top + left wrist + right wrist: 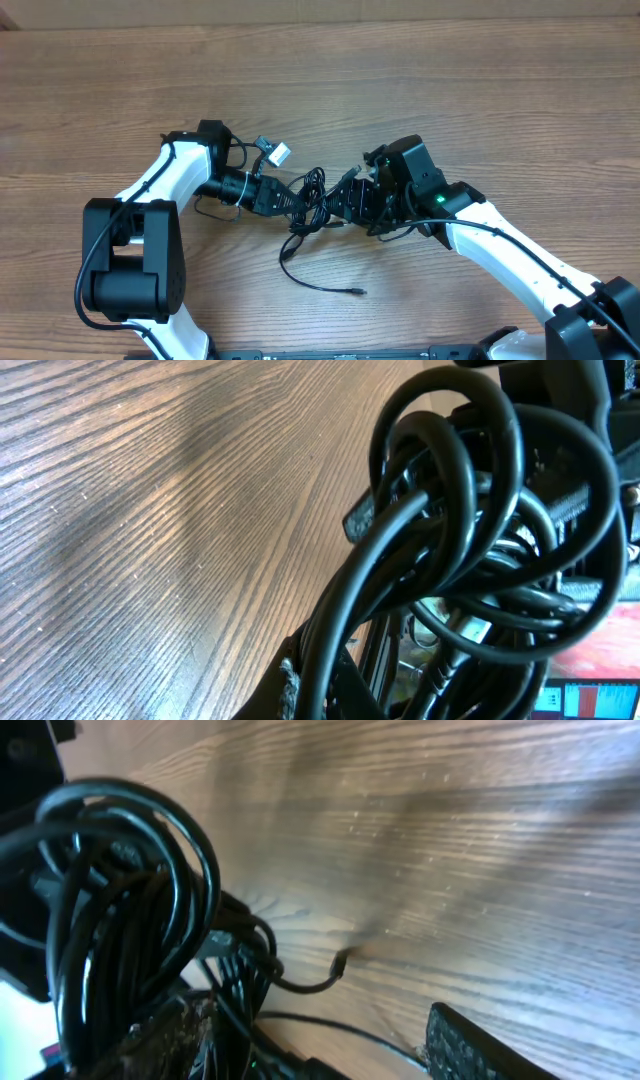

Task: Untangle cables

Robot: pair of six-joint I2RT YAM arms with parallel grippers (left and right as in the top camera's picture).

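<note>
The cables (pixel 312 205) lie in one black knot mid-table between both grippers, with one loose end trailing toward the arm bases. The left gripper (pixel 288 198) is buried in the loops and seems clenched on them, its fingers hidden, while the right gripper (pixel 352 203) stands released beside the knot. A wood-grain table (pixel 450 90) fills every view.

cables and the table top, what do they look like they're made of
The cables: black plastic or rubber jacket, smooth and slightly glossy, with light streaks along the loops. The table: wood or a wood-look laminate, matte, with long grain lines; which one the pictures leave open.
</note>
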